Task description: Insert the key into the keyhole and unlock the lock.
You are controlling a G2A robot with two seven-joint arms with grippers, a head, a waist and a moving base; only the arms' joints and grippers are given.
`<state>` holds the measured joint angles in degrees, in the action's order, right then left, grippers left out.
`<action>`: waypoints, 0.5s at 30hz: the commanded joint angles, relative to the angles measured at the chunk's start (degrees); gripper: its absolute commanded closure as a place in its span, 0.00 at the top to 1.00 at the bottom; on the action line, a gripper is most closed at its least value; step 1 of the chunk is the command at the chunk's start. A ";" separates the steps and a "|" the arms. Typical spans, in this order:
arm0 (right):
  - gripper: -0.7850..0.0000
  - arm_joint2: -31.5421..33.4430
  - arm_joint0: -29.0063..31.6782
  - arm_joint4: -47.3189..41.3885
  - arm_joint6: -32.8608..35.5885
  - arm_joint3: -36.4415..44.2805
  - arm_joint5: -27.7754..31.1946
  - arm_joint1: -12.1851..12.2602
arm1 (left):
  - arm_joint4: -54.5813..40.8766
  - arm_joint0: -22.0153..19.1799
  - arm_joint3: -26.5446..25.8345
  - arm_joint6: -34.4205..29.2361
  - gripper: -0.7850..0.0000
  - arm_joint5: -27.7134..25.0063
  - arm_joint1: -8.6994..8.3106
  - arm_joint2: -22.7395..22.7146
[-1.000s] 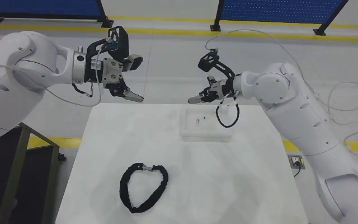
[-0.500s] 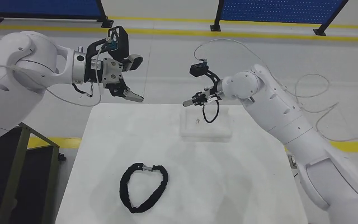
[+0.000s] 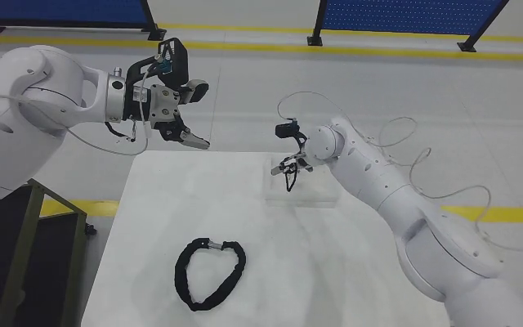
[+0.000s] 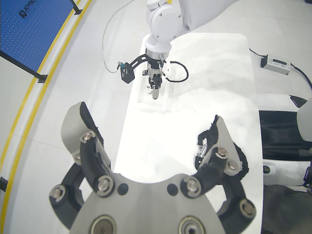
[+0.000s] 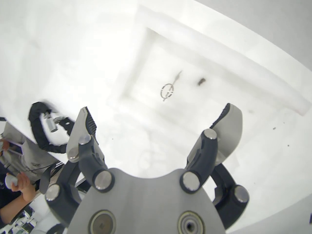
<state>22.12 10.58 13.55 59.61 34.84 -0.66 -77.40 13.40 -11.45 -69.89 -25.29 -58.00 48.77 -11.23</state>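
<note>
Lock: a black loop lying on the worktop, in its near-left area. White tray: at the far edge. Left end effector: fingers spread, above the far-left corner. Right end effector: fingers spread, over the tray. Key: flat inside the tray.

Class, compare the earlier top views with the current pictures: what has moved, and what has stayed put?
The right gripper has come down lower and now points down over the white tray, fingers open above the key. Nothing was grasped or released. The left gripper, open, and the chain lock stayed as they were.
</note>
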 commanded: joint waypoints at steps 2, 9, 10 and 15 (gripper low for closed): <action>1.00 0.46 0.22 -4.76 -0.30 -4.98 -2.87 -2.09 | 0.00 0.00 0.00 0.00 1.00 0.00 0.00 0.00; 1.00 1.58 0.37 -8.90 -3.73 -12.30 -6.48 -5.99 | 0.00 0.00 0.00 0.00 1.00 0.00 0.00 0.00; 1.00 1.59 0.36 -8.88 -4.26 -12.97 -6.55 -6.40 | 0.00 0.00 0.00 0.00 1.00 0.00 0.00 0.00; 1.00 1.55 0.34 -8.76 -4.64 -13.48 -6.24 -6.79 | 0.00 0.00 0.00 0.00 1.00 0.00 0.00 0.00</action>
<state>23.67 10.92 4.79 54.94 21.34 -6.89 -84.21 13.40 -11.45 -69.89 -25.29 -58.00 48.77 -11.23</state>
